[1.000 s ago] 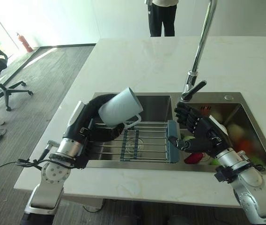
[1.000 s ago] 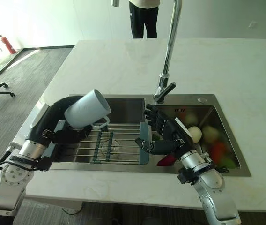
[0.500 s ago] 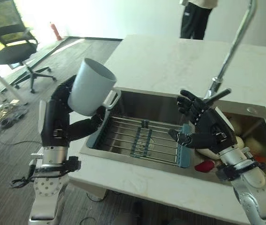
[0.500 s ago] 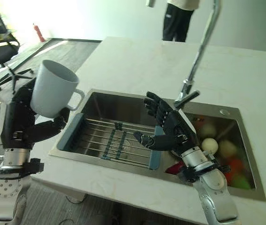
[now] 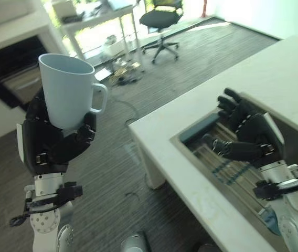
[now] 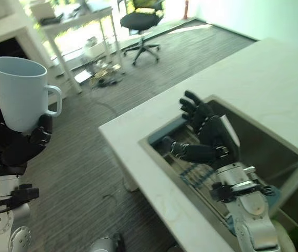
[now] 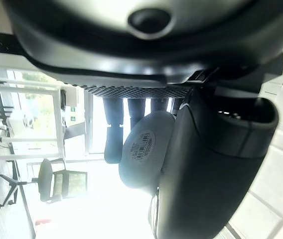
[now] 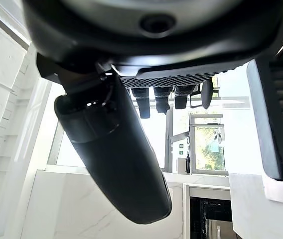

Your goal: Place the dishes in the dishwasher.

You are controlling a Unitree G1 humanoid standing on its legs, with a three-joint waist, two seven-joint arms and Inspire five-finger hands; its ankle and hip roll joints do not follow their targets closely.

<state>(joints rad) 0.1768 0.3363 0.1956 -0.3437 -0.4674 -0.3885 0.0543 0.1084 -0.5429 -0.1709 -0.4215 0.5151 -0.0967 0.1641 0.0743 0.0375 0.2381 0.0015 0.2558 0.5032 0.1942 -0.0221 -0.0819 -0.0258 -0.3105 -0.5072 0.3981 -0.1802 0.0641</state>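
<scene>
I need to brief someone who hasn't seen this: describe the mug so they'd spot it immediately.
Start from the white counter with the sink; off its corner, over the grey floor, the left hand is raised. In its grip stands the mug, upright, pale blue, handle toward the counter, the one dish held up in the air.

Grey striped carpet floor (image 5: pixel 112 157) all over, with strong daylight pouring in at the far end so that bit is washed out. A black office chair (image 5: pixel 160 21) on casters sits back there next to a white table (image 5: pixel 94 16) with clutter on top and some stuff on the floor under it. Nearer in there's a pale marble desk (image 6: pixel 275 89) with a steel sink (image 6: pixel 264 152) set into it.
</scene>
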